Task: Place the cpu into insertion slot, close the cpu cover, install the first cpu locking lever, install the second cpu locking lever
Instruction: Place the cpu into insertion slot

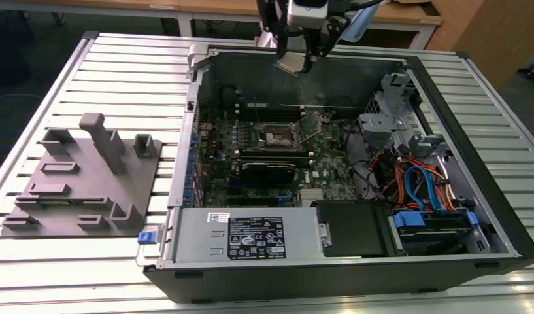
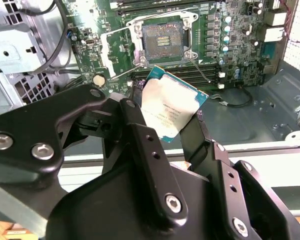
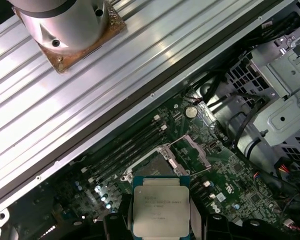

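Toward the left edge of the slatted metal table (image 1: 118, 72) in the exterior view: a grey fixture tray (image 1: 79, 180) with upright posts and low pockets, its near-left corner inside the frame. Next to it, filling the table's middle and right: an open computer case (image 1: 476, 261), side panel off, with a silver power supply (image 1: 240, 239) along its near wall. Inside, against the case's left wall, the green motherboard (image 1: 214, 150), and on it the insertion slot (image 1: 276, 135), dark-centred and bare; contacts too fine to make out here, plainer in the second wrist view (image 2: 162, 42). Beside the socket there, the cpu cover (image 2: 106, 50) swung open and lying back, with thin wire levers alongside it, hard to follow against the board. Just below the socket in the exterior view, a black card (image 1: 267, 171). Above the case's far wall, well clear of the board: the gripper (image 1: 297, 59), arm cut off by the picture's upper edge, clenched on the cpu (image 1: 292, 64). In the second wrist view, black fingers (image 2: 140, 130) pressed on two opposite edges of the chip (image 2: 172, 110), metal lid facing the camera, slightly tilted, underside hidden. In the first wrist view, the chip (image 3: 161, 205) partly covering the socket below it, fingertips largely hidden. Farther toward the case's right wall: a metal drive cage (image 1: 389, 104) and a tangle of orange, blue and black cables (image 1: 415, 183), ends lost among the hardware.
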Available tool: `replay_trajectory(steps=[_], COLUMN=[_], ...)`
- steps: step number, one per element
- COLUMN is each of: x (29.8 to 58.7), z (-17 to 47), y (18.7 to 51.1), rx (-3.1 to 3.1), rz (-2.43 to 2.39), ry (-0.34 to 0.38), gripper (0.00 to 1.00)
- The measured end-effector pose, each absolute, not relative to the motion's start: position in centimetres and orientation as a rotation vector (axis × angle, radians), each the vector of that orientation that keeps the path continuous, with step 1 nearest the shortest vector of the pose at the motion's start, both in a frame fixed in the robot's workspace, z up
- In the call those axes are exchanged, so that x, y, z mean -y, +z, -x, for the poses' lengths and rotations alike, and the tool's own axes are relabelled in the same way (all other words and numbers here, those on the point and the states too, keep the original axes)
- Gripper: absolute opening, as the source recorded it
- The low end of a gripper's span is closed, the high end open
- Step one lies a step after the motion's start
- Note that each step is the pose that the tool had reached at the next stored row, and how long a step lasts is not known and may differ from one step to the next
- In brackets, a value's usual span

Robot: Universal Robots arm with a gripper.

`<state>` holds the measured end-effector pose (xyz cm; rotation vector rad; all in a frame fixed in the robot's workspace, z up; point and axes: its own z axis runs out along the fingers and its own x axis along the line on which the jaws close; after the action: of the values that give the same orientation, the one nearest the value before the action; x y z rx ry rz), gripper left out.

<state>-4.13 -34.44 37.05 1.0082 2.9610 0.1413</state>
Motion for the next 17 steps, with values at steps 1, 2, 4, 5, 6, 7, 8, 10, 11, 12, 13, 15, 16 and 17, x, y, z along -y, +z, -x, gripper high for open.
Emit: replay_trajectory(steps=[1,2,4,5,6,7,8,10,11,12,13,15,16,17], x=[34.44,34.44,34.44,34.44,34.44,34.44,34.44,34.44,34.44,34.44,34.44,34.44,34.44,34.44], z=[4.13,4.13,4.13,4.13,4.13,4.13,4.13,4.13,4.13,4.13,4.13,4.13,4.13,4.13], y=[37.05,37.05,37.05,37.05,37.05,37.05,37.05,37.05,37.05,37.05,37.05,37.05,37.05,37.05], rx=[-2.956,-2.951,-2.947,-2.947,-2.947,-2.947,-2.947,-2.947,-2.947,-2.947,-2.947,-2.947,-2.946,-2.946], rz=[-1.022,-1.035,-1.045,-1.045,-1.046,-1.046,-1.046,-1.046,-1.046,-1.046,-1.046,-1.046,-1.047,-1.048], ry=[0.141,0.141,0.141,0.141,0.141,0.141,0.141,0.141,0.141,0.141,0.141,0.141,0.141,0.141], gripper=[0.54,0.54,0.54,0.54,0.54,0.54,0.54,0.54,0.54,0.54,0.54,0.54,0.54,0.54])
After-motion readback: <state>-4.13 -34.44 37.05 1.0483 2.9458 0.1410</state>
